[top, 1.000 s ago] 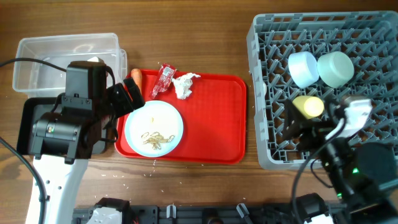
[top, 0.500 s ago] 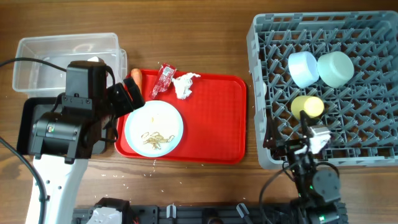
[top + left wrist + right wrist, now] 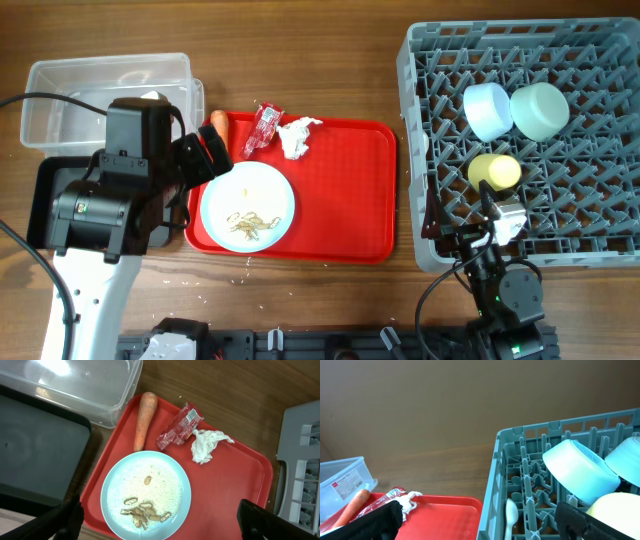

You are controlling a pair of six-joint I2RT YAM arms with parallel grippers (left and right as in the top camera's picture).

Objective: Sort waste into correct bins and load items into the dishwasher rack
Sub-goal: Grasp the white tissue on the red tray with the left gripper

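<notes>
A wooden desk (image 3: 330, 60) seen from above; a red tray (image 3: 235, 495) lies at its centre, carrying a pale blue plate (image 3: 107, 490) strewn with tan food scraps (image 3: 145, 512) and crumbs; beyond the plate, on the same tray, lie an orange carrot (image 3: 145, 420), a red snack wrapper (image 3: 179, 426) and a crumpled white tissue (image 3: 206, 445). To the left sit a clear tub (image 3: 100, 90) and, just beside it, a black tray (image 3: 35, 455). The left pincer (image 3: 160, 510) hovers over the plate, fingers spread wide, holding nothing. On the right, the grey dishwasher rack (image 3: 580, 60) holds a pale blue bowl (image 3: 488, 110), a mint bowl (image 3: 540, 108), a yellow cup (image 3: 495, 171) and a white spoon (image 3: 511, 510) standing among the pegs; the right pincer (image 3: 475, 520) sits at the rack's near left corner, released and empty.
</notes>
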